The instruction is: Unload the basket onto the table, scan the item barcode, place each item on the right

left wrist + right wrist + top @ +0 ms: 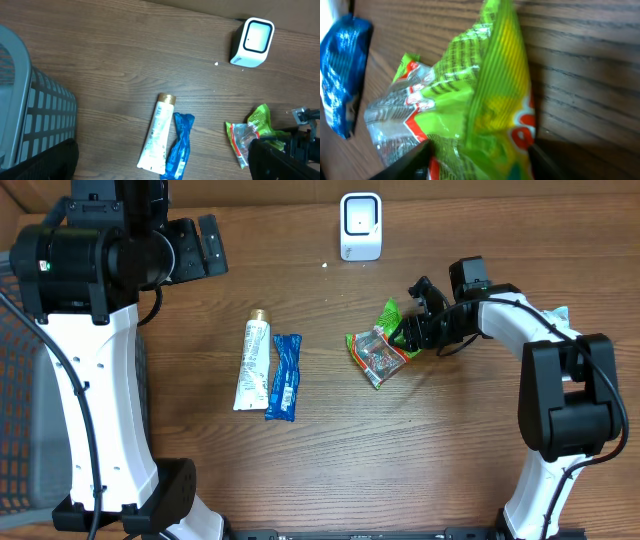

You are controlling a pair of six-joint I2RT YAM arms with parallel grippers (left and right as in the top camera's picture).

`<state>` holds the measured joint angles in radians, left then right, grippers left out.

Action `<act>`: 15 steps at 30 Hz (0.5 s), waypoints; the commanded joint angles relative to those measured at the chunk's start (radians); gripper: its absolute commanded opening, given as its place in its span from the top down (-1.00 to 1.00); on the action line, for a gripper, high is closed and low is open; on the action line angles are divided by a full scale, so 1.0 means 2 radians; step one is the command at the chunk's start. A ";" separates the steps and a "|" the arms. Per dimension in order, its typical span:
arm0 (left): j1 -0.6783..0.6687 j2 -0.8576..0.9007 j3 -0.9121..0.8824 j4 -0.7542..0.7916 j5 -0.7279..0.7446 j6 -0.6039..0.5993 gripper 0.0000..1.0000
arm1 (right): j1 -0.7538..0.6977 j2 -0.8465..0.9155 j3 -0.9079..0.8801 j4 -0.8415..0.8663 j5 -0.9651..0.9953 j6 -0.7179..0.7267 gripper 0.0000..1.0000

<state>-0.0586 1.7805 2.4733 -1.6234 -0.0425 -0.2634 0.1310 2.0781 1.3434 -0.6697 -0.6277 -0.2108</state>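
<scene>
**Right arm at the bag, scanner waiting at twelve**

Over to the right side of the table (320, 470), where the right gripper (410, 330) sits low at the green bag (376, 356). The bag lies just right of centre, roughly three o'clock from the middle. From the wrist view, one dark finger (412, 160) stands on each side of the bag's crinkled end, with the plastic filling the gap between them. Jaws about half apart; I cannot tell if they pinch it or merely straddle it.

The scanner (360, 225), white and upright, stands at twelve o'clock near the far edge, well apart from the bag.

At nine o'clock from the bag lie a white tube (252, 365) and a blue pack (284, 376), side by side and touching.

The left gripper (205, 248) hangs high at ten o'clock, jaws wide, holding nothing. A grey basket (30, 115) sits at the left edge.
</scene>
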 commanded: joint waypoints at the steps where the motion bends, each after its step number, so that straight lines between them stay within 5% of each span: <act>1: 0.000 -0.001 -0.001 0.002 -0.005 -0.007 -0.99 | 0.015 0.006 -0.007 0.006 -0.002 0.003 0.16; 4: 0.000 -0.001 -0.001 0.002 -0.005 -0.007 -0.99 | 0.024 0.006 -0.007 0.008 -0.002 0.022 0.85; 5: 0.000 -0.001 -0.001 0.002 -0.005 -0.007 -0.99 | 0.026 0.006 -0.007 0.008 -0.002 0.031 0.92; 15: 0.000 -0.001 -0.001 0.002 -0.005 -0.007 -0.99 | 0.013 0.006 -0.007 -0.061 0.053 0.307 0.92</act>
<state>-0.0586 1.7805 2.4733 -1.6234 -0.0422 -0.2634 0.1730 2.0781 1.3415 -0.7265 -0.6357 0.1207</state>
